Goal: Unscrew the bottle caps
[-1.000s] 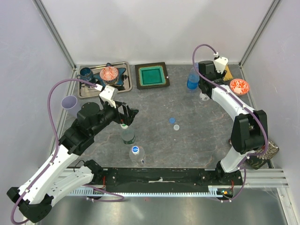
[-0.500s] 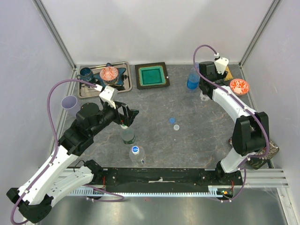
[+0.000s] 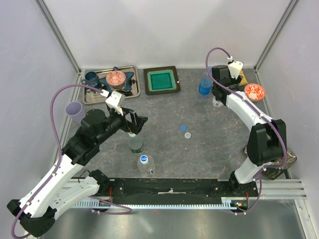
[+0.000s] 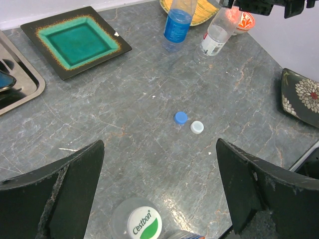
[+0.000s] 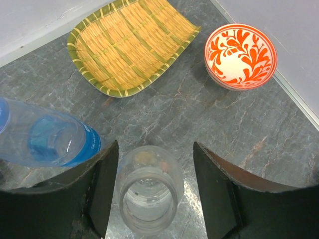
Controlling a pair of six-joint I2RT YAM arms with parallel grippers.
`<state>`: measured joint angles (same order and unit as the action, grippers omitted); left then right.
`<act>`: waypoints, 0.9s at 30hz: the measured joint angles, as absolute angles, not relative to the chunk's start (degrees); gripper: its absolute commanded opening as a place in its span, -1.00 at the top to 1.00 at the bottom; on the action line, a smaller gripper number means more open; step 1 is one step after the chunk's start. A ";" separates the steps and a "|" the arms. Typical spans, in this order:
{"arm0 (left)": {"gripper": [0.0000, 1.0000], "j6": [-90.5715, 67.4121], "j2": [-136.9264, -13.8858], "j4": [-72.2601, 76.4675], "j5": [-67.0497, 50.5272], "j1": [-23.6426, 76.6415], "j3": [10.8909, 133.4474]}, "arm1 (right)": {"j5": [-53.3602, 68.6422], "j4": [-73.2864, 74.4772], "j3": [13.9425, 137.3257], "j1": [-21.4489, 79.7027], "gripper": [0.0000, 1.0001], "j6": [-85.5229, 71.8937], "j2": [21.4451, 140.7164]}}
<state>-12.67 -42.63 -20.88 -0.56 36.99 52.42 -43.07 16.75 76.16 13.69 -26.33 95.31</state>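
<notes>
My left gripper hangs open above the green-label bottle, whose green-and-white cap sits low between the fingers, untouched. A second bottle with a blue-and-white cap stands just nearer. A blue cap and a pale cap lie loose on the table. My right gripper straddles a clear uncapped bottle. A gap shows at the right finger, while the left finger is close beside the bottle. The blue-tinted bottle stands just to its left.
A woven tray and a red-patterned bowl sit behind the right gripper. At the back are a green square plate and a metal tray of dishes. A lilac cup stands left, a dark flowered plate right.
In the top view the right wrist has shifted only very slightly. The left arm, the bottles and the loose caps stand as before.
</notes>
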 measured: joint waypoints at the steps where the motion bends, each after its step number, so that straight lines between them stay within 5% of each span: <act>1: -0.99 -12.67 -42.63 -20.88 -0.56 36.99 52.42 | -42.92 16.84 76.16 13.72 -0.40 -26.33 95.24; 27: -0.99 -12.67 -42.65 -20.88 -0.60 36.99 52.42 | -40.16 17.74 77.52 14.04 -0.61 -26.15 93.32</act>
